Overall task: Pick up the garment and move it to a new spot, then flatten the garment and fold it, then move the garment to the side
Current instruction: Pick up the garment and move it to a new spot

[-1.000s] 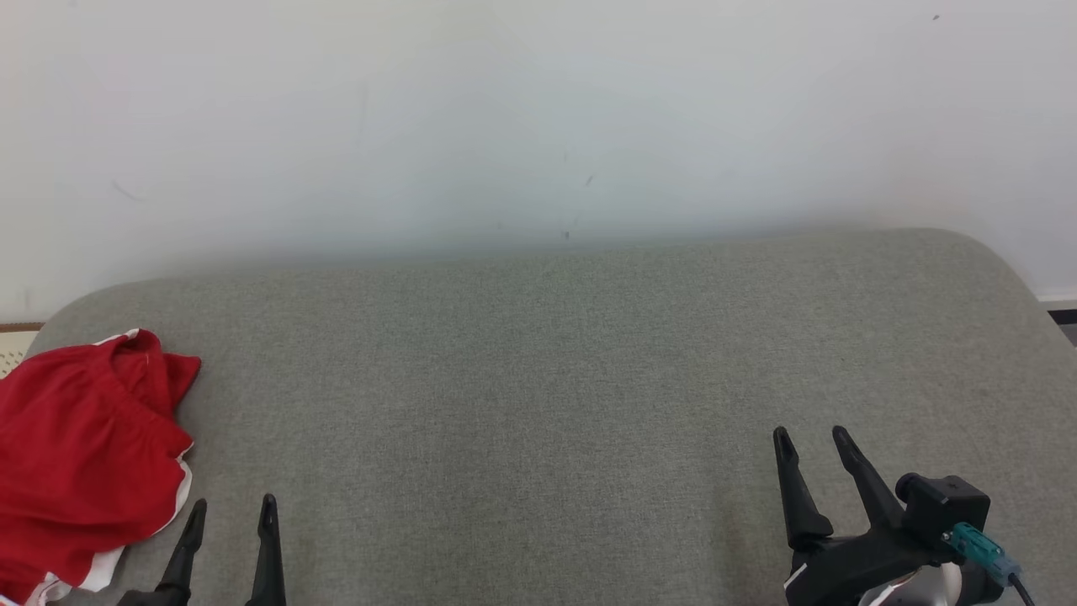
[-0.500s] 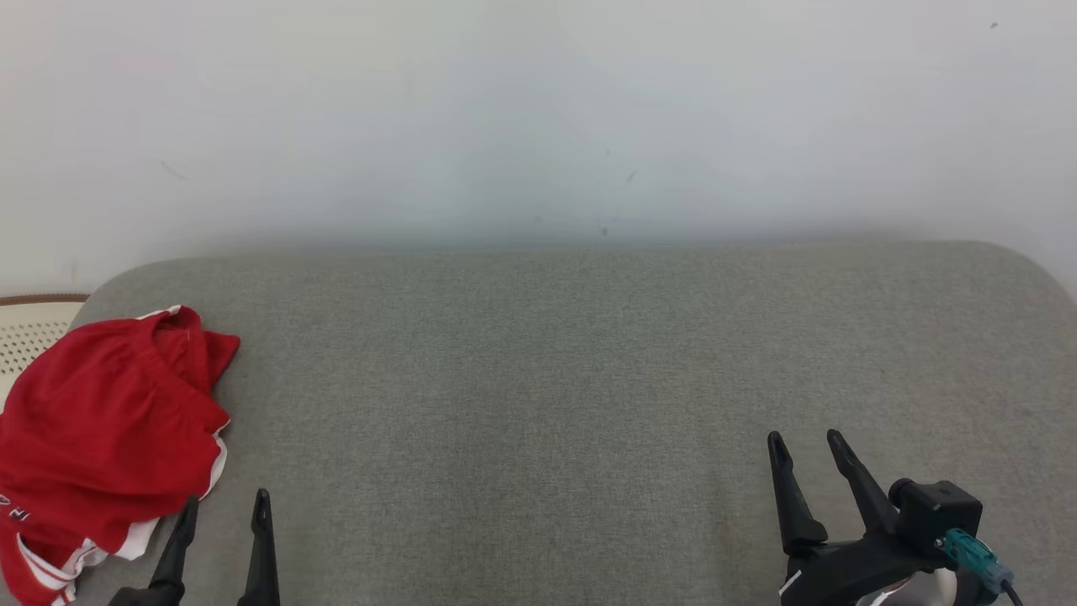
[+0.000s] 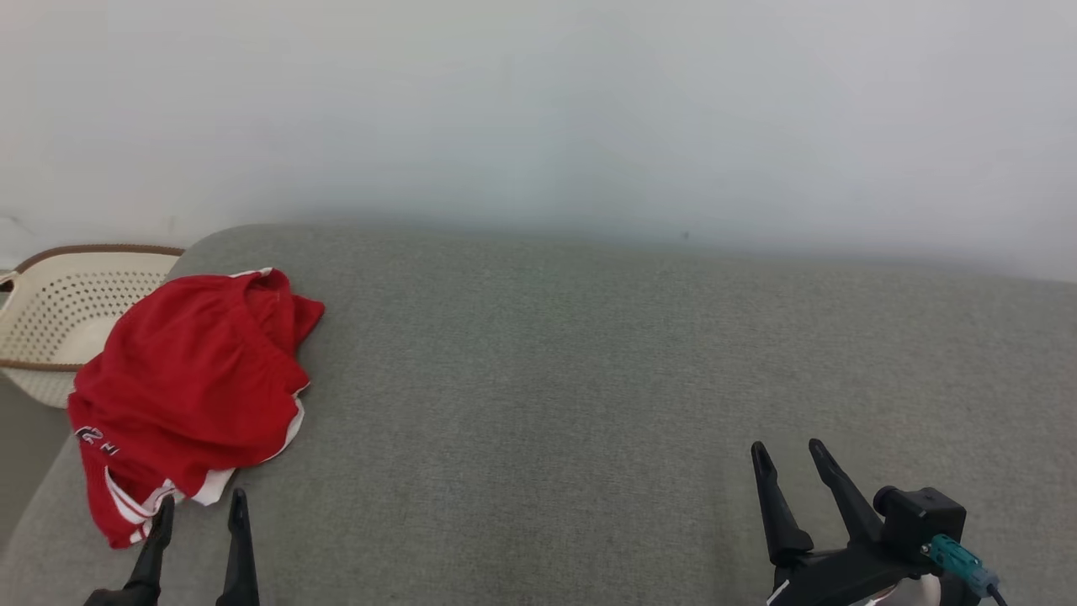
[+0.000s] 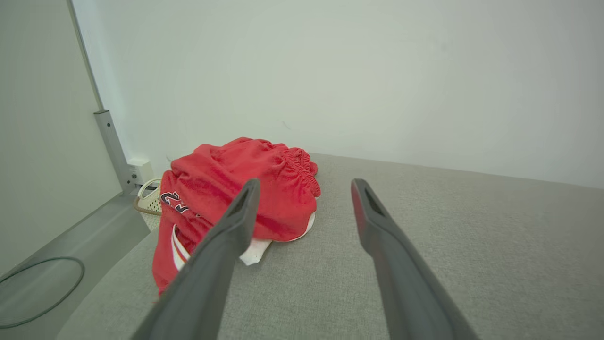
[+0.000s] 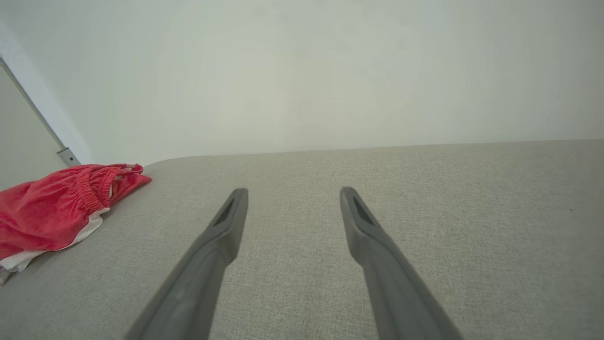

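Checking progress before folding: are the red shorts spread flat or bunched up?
Bunched up: the red shorts lie in a crumpled heap, layers overlapping.

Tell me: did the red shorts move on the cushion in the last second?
No. The red shorts lie at the same rounded corner of the grey cushion; the camera turned instead.

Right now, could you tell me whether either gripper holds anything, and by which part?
Nothing is held: the left gripper and right gripper are open and empty; the red shorts lie on the grey cushion.
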You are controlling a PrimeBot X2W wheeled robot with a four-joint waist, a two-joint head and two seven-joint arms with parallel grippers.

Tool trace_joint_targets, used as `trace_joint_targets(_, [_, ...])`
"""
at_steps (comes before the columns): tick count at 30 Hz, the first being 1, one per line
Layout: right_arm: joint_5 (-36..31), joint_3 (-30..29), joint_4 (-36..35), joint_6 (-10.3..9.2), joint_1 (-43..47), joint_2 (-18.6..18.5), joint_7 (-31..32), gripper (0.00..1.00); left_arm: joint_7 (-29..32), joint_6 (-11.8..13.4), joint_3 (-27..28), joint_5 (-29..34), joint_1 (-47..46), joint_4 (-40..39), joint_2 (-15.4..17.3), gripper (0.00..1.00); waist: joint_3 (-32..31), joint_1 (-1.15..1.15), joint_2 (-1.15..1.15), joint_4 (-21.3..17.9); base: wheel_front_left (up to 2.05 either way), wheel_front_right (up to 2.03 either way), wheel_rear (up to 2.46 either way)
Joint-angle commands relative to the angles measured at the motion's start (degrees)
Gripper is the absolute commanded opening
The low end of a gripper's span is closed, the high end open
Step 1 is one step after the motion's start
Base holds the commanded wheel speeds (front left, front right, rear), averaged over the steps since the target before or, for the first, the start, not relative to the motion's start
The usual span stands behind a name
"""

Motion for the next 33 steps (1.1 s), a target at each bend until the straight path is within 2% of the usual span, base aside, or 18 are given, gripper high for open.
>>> trace_joint_targets(1, [0.11,0.29,0.18,0.04,-0.37,-0.23,-0.47,1.0,0.06,0.26,0.2,-0.11,0.51,0.04,0.55,1.0,-0.28,0.0,0.0,3.28,0.0,0.0,0.0])
trace_joint_targets(13, [0.93,2.59,1.94,0.04,-0.8,-0.01,-1.73,1.0,1.25,0.66,-0.15,-0.06,1.03,-0.56,1.73,1.0,-1.18,0.0,0.0,11.83,0.0,0.0,0.0])
trace_joint_targets(21, [1.52,4.16,2.87,0.04,-1.61,-0.17,-2.41,1.0,1.74,1.32,0.24,0.0,1.38,-1.0,2.34,1.0,-1.65,0.0,0.0,15.37,0.0,0.0,0.0])
trace_joint_targets(33, [2.21,6.93,4.03,0.04,-3.38,-0.65,-2.94,1.0,1.2,2.81,1.46,-0.78,2.75,-2.36,2.89,1.0,-0.72,0.0,0.0,16.26,0.0,0.0,0.0])
